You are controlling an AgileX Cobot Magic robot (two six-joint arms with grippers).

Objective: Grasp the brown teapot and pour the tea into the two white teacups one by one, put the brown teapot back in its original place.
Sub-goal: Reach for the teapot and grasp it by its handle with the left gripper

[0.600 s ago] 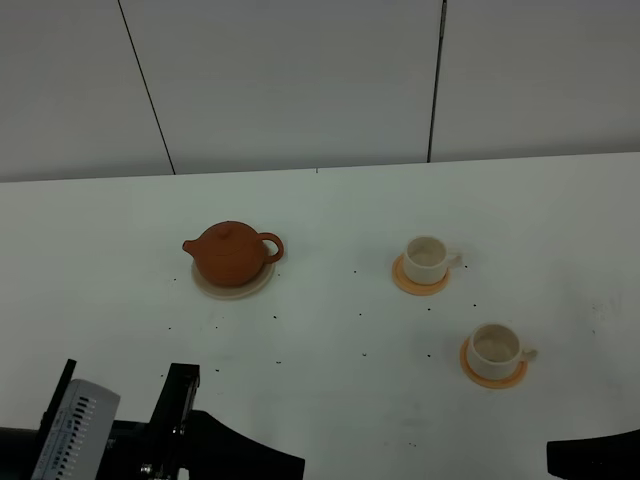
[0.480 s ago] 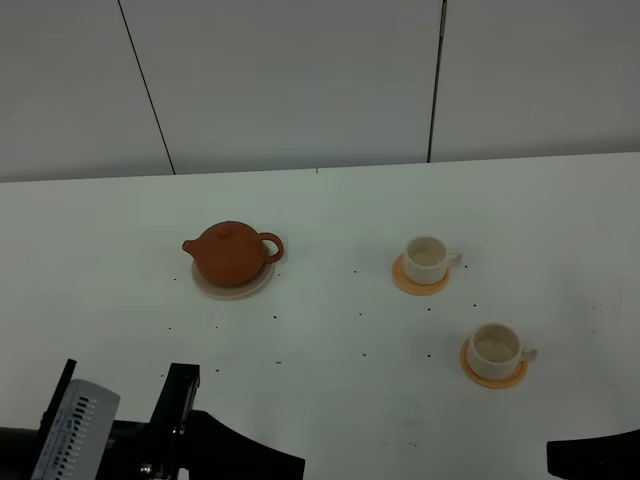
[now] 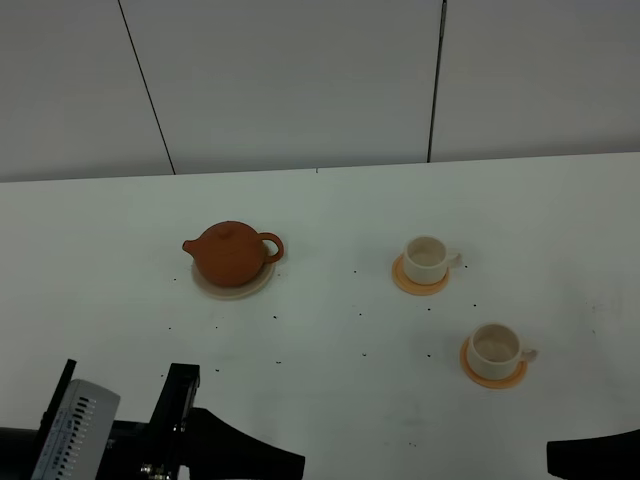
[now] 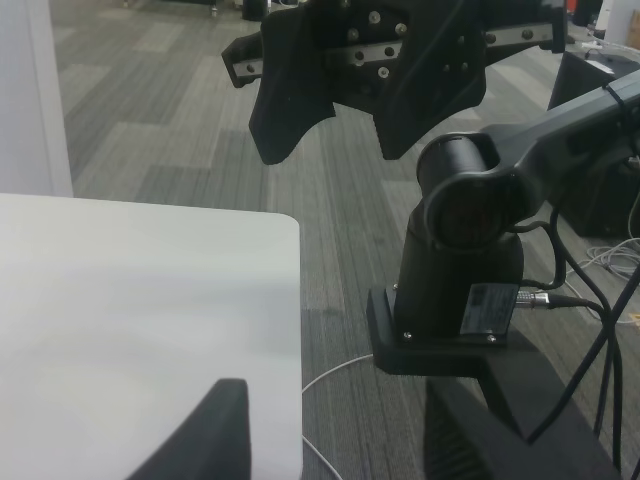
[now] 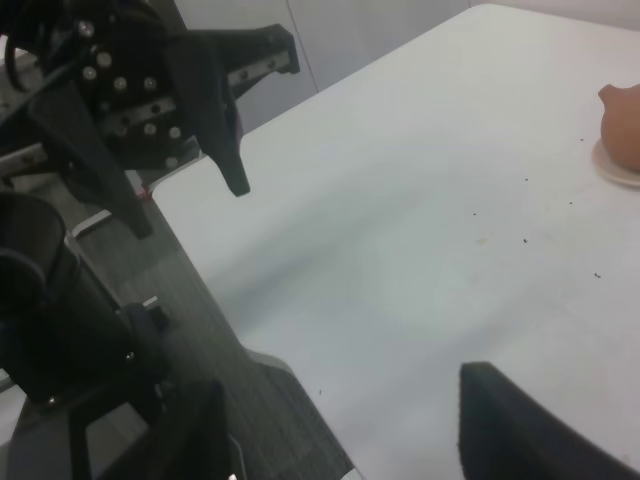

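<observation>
Here, brown teapot (image 3: 232,255) on saucer (image 3: 232,292), well apart from both jaws, spread wide.

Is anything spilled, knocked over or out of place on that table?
Nothing much. The brown teapot sits upright on its saucer, both white teacups upright on orange coasters; only tiny dark specks dot the table.

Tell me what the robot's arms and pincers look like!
They're nearly all black. The left pincer and right pincer have chunky wedge-shaped fingers under a silvery rail. The arms have fat round joints. One wears a small pale label, and thin black cables trail from it.
</observation>
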